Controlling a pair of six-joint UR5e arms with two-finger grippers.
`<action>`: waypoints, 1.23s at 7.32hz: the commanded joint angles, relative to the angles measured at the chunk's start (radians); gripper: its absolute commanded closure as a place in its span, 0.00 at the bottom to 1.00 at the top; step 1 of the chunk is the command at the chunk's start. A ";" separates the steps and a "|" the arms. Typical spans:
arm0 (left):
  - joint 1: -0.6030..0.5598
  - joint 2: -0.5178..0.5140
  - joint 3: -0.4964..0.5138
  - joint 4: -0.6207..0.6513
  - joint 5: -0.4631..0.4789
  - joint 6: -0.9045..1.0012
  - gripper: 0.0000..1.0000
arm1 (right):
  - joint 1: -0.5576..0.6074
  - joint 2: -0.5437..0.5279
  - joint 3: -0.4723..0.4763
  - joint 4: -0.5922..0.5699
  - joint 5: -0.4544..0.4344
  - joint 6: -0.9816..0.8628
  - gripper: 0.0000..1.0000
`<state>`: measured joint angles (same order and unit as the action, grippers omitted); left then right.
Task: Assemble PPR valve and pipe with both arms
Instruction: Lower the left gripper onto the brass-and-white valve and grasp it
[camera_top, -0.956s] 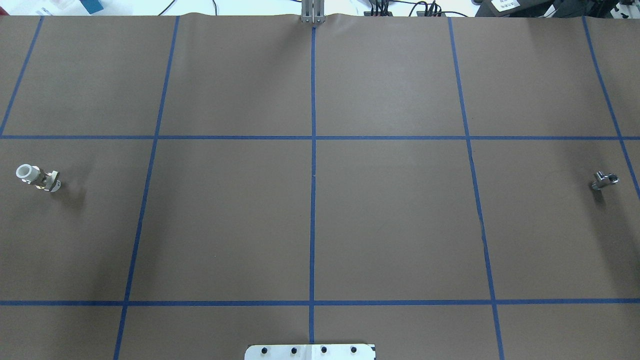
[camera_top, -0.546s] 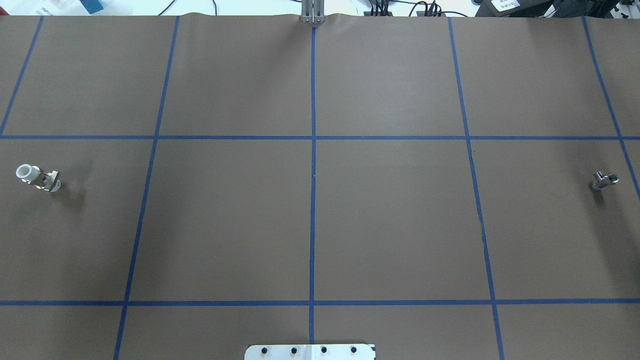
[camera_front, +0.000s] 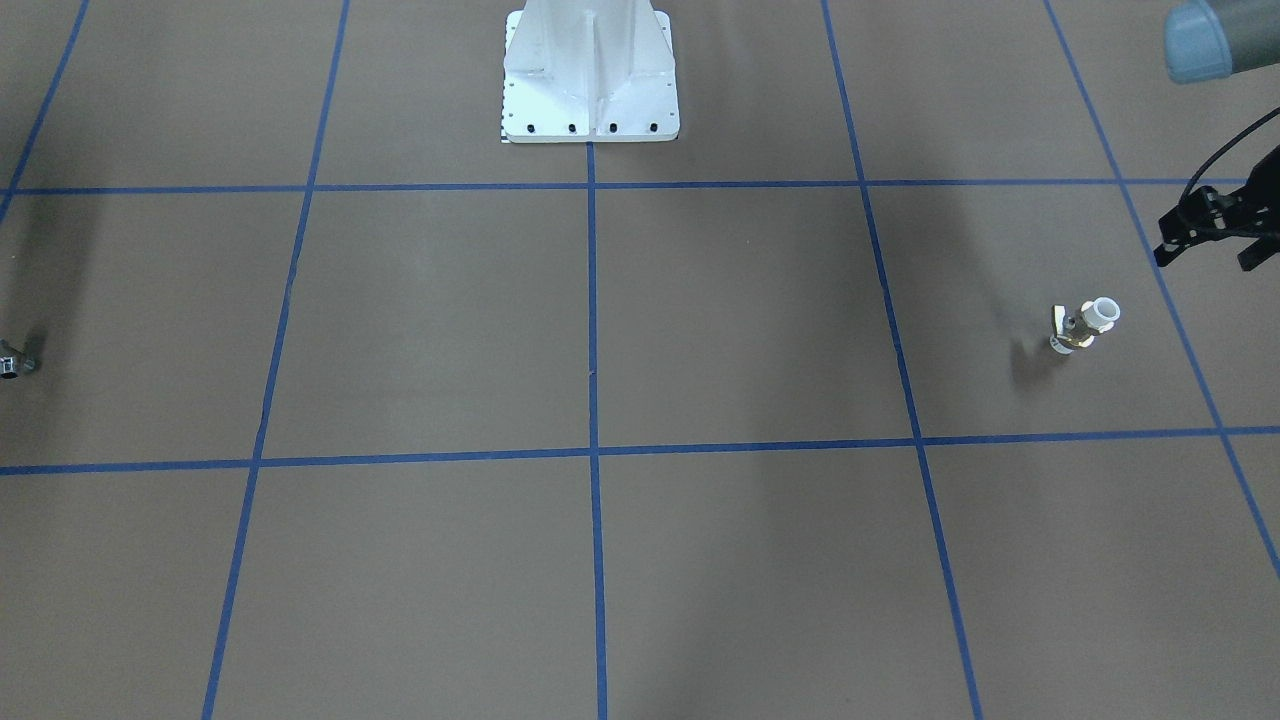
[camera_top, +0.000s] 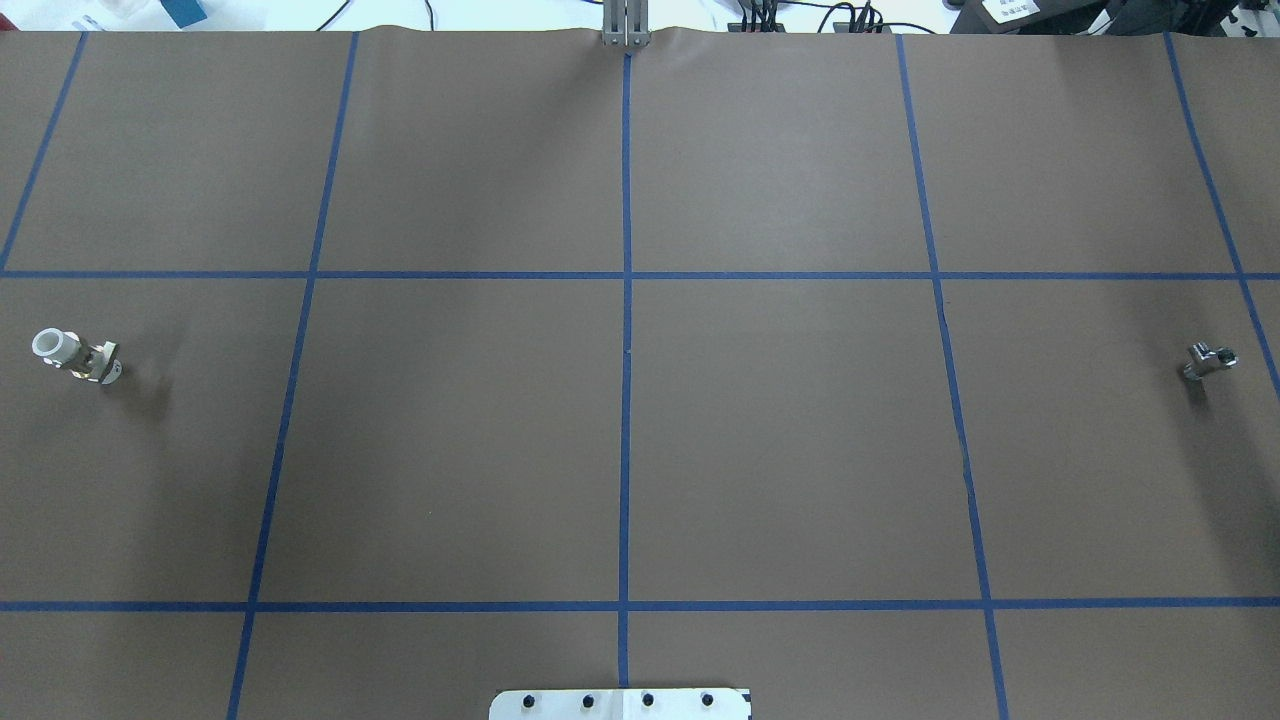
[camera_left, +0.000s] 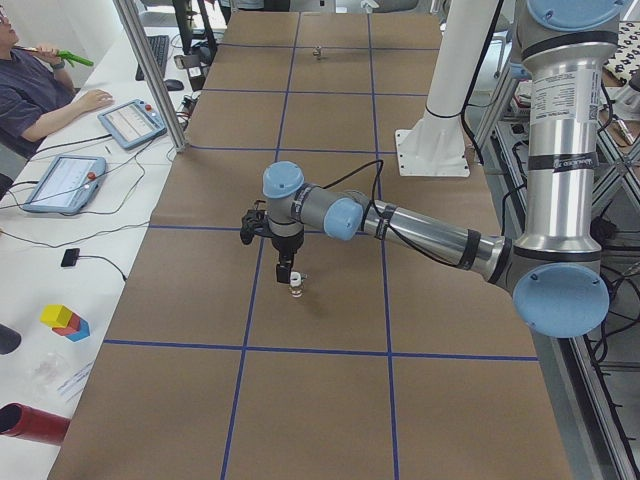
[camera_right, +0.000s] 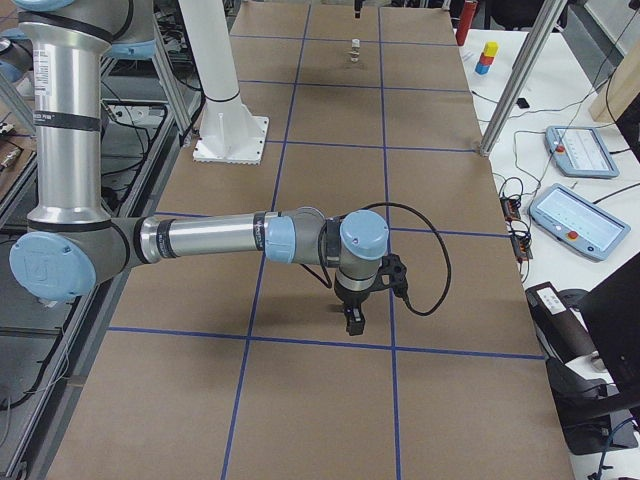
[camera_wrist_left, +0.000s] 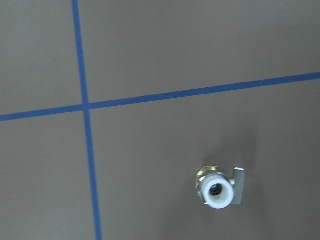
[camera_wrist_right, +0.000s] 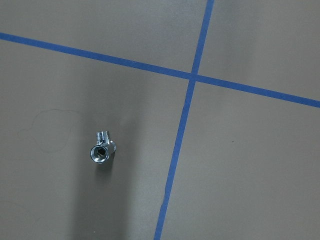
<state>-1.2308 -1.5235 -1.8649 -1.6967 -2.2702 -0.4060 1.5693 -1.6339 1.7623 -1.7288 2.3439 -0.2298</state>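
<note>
The PPR valve (camera_top: 75, 355), with a white socket end, brass middle and silver handle, stands at the table's far left. It also shows in the front view (camera_front: 1085, 327) and the left wrist view (camera_wrist_left: 218, 189). The pipe (camera_top: 1208, 360), a small silver fitting, sits at the far right; it also shows in the right wrist view (camera_wrist_right: 101, 150) and the front view (camera_front: 10, 362). My left gripper (camera_front: 1200, 262) hovers above the table by the valve, its two fingers apart and empty. My right gripper (camera_right: 352, 320) hangs over the pipe's area; I cannot tell whether it is open or shut.
The white pedestal base (camera_front: 590, 90) stands at the robot's side of the brown, blue-taped table (camera_top: 780, 440). Tablets (camera_left: 130, 122) and a seated person (camera_left: 30, 85) are beside the table on the operators' side.
</note>
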 joint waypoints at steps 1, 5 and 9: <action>0.094 -0.001 0.110 -0.206 0.032 -0.140 0.00 | 0.000 0.003 -0.001 0.000 0.000 0.000 0.01; 0.154 -0.004 0.171 -0.268 0.054 -0.166 0.00 | 0.000 0.003 -0.001 0.000 0.000 -0.002 0.01; 0.177 -0.026 0.207 -0.268 0.054 -0.166 0.02 | 0.000 0.003 -0.001 0.000 0.000 -0.002 0.01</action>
<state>-1.0572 -1.5420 -1.6703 -1.9649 -2.2166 -0.5727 1.5693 -1.6306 1.7610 -1.7288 2.3439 -0.2316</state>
